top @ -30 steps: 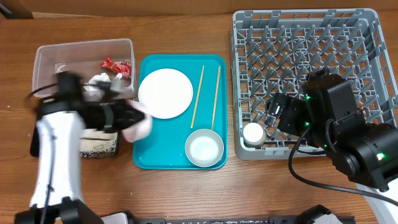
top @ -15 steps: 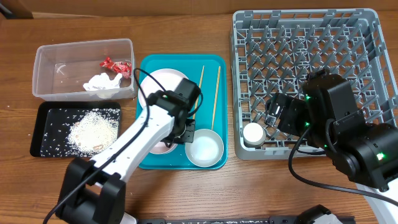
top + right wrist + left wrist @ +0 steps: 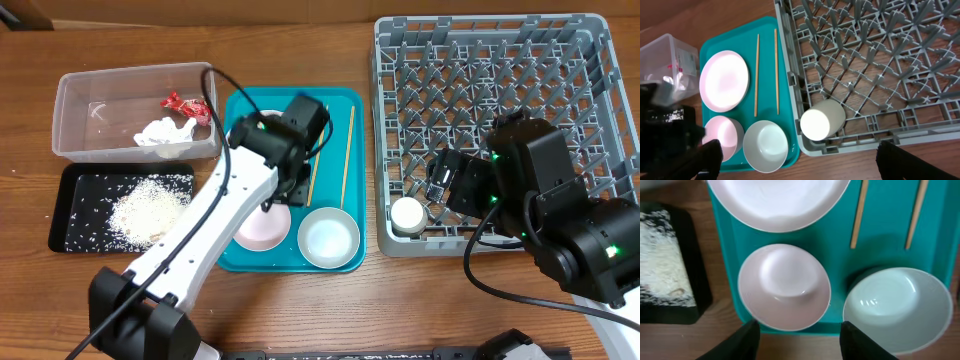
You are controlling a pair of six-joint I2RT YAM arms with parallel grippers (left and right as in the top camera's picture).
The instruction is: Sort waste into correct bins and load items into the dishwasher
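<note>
Nearest us, the left gripper [image 3: 800, 339] hangs over the middle of the teal tray [image 3: 840, 245], its fingers [image 3: 742, 342] spread with nothing between them. The small pink bowl sits on the tray just beyond the tips. The grey-rimmed white bowl [image 3: 897, 307] sits beside it on the right, their rims close but apart. The right gripper [image 3: 801, 152] hovers above the near left corner of the grey dish rack [image 3: 880, 60], its fingers wide apart and empty. Below it we see the small white cup [image 3: 821, 120] lying on its side inside that corner. Off to the left, the black tray [image 3: 75, 200] holds the loose rice grains [image 3: 148, 208]. Farther along the teal tray, the two wooden chopsticks [image 3: 776, 70] lie side by side, with the large white plate [image 3: 724, 80] just left of them. Farthest on the left, the clear plastic tub [image 3: 135, 70] contains the crumpled red wrapper [image 3: 187, 105] and, next to it, the crumpled white tissue [image 3: 160, 132]
</note>
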